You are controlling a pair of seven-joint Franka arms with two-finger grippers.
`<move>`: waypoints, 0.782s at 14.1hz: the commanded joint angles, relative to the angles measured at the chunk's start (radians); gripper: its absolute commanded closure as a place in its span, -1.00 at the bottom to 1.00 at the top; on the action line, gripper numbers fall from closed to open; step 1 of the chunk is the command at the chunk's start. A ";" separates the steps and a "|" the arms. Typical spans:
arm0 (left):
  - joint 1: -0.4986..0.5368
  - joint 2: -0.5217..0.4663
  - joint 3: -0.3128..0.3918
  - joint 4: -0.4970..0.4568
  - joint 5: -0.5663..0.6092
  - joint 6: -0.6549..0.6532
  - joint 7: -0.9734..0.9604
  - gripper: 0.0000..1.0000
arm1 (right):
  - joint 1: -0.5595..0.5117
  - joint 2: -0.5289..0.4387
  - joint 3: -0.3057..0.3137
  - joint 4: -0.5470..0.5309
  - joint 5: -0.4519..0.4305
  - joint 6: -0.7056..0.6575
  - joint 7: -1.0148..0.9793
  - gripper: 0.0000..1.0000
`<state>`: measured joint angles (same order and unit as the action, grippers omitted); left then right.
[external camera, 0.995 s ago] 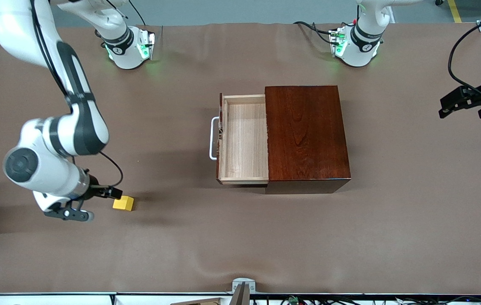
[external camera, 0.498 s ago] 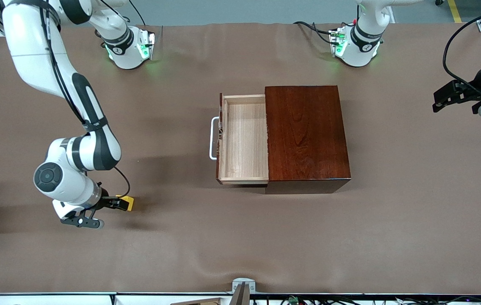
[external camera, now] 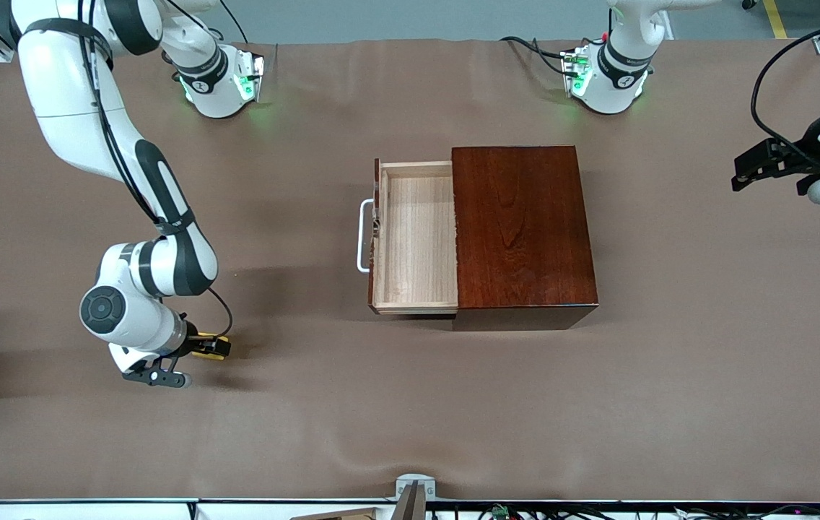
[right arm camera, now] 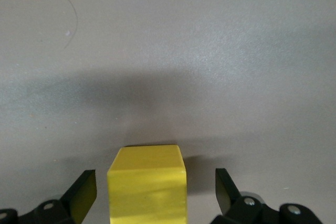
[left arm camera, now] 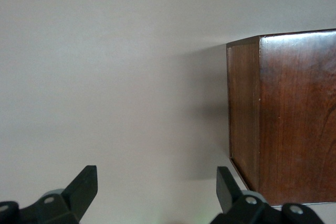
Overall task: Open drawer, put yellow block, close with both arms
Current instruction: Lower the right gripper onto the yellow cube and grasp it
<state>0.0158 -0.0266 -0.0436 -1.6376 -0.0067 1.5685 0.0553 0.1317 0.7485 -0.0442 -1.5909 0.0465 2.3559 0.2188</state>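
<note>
Brown-covered desk [external camera: 410,404], with the dark box [external camera: 522,231] mid-desk and its drawer [external camera: 416,238] already pulled out toward the right arm's end and empty. So we're on the pick-up step: the yellow block [right arm camera: 147,184] sits on the desk toward the right arm's end, nearer the front-camera edge than the box, and the right end effector [external camera: 209,348] is down around it with its fingers spread wide and not touching. I'd say next it needs to clench squarely on the block, then lift and carry it to the drawer, while the left end effector [left arm camera: 156,192] waits released over the desk near the left arm's end.
</note>
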 commanded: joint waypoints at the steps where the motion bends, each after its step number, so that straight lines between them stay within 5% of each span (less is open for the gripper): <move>1: 0.010 0.016 -0.001 0.019 -0.016 -0.002 0.024 -1.00 | -0.004 -0.003 0.006 -0.011 0.016 0.003 -0.016 -0.91; 3: 0.010 0.019 -0.001 0.021 -0.010 0.004 0.024 -1.00 | -0.004 -0.004 0.006 -0.011 0.016 -0.001 -0.018 0.03; 6: 0.009 0.020 -0.001 0.047 -0.010 0.015 0.023 -1.00 | -0.003 -0.012 0.006 -0.008 0.016 -0.006 -0.021 0.93; 11: 0.001 0.020 -0.004 0.047 -0.007 0.016 0.023 -1.00 | 0.003 -0.133 0.006 0.014 0.013 -0.140 -0.022 1.00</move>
<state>0.0146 -0.0121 -0.0450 -1.6073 -0.0067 1.5858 0.0558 0.1340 0.7167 -0.0431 -1.5656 0.0515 2.2983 0.2098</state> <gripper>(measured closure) 0.000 0.445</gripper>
